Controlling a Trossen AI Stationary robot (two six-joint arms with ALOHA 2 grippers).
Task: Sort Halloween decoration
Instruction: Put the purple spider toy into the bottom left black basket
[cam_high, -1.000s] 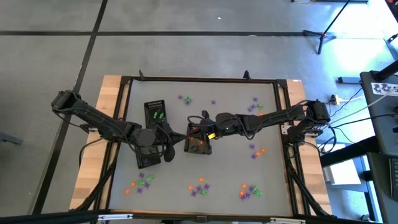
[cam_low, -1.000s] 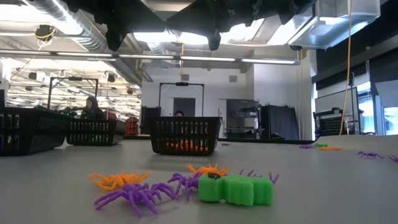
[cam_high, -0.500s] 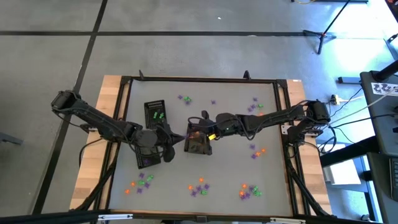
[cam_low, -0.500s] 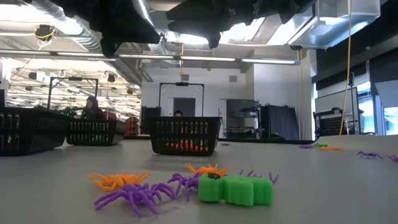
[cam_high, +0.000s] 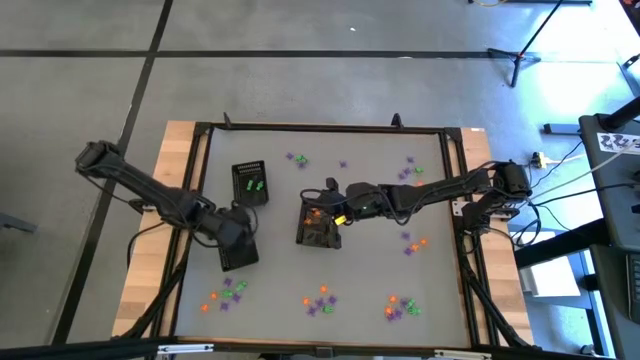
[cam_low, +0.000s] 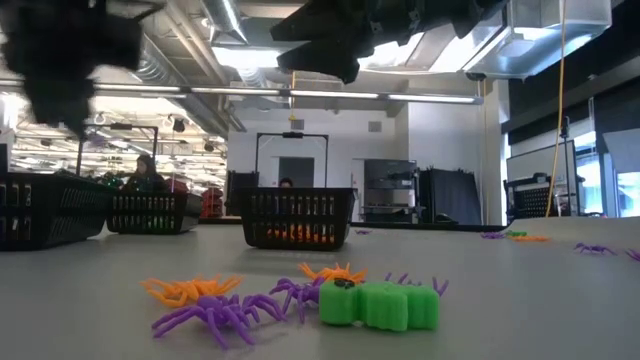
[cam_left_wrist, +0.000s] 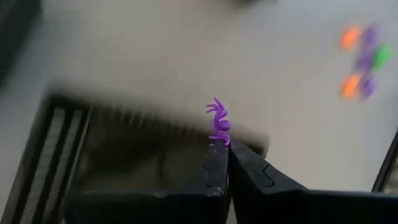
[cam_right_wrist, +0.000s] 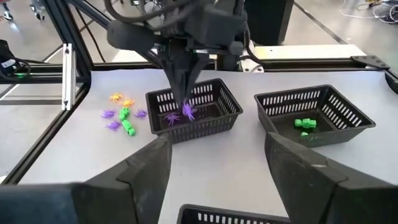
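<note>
My left gripper (cam_high: 238, 238) hangs over the near-left black tray (cam_high: 240, 258), shut on a purple spider (cam_left_wrist: 219, 121). In the right wrist view that gripper (cam_right_wrist: 185, 99) points down into the tray (cam_right_wrist: 214, 118), which holds other purple trinkets. My right gripper (cam_high: 316, 205) stands open above the middle tray (cam_high: 303, 238), which holds orange trinkets; nothing is between its fingers (cam_right_wrist: 155, 165). A third tray (cam_high: 250, 183) at the far left holds green pieces (cam_right_wrist: 305, 124). Loose orange, purple and green trinkets (cam_high: 320, 298) lie along the near edge and at the far right (cam_high: 410, 170). My left gripper pinches the purple spider's body end (cam_left_wrist: 221, 138) between its two fingers, only at their free ends. The fingers come from above, pointing steeply down. The spider (cam_right_wrist: 188, 113) sticks out below the tips, lifted clear above the tray's bottom.
A raised black frame (cam_high: 200, 150) runs round the grey table top. Close to the low camera lie an orange spider (cam_low: 185, 290), purple spiders (cam_low: 220, 312) and a green piece (cam_low: 380, 303). Bare grey surface lies between the trays and the near clusters.
My left gripper has gone toward the table's left and near edge with the purple spider, coming over the near-left tray, and has tipped to point steeply down. My right gripper has stayed above the middle tray and has opened.
</note>
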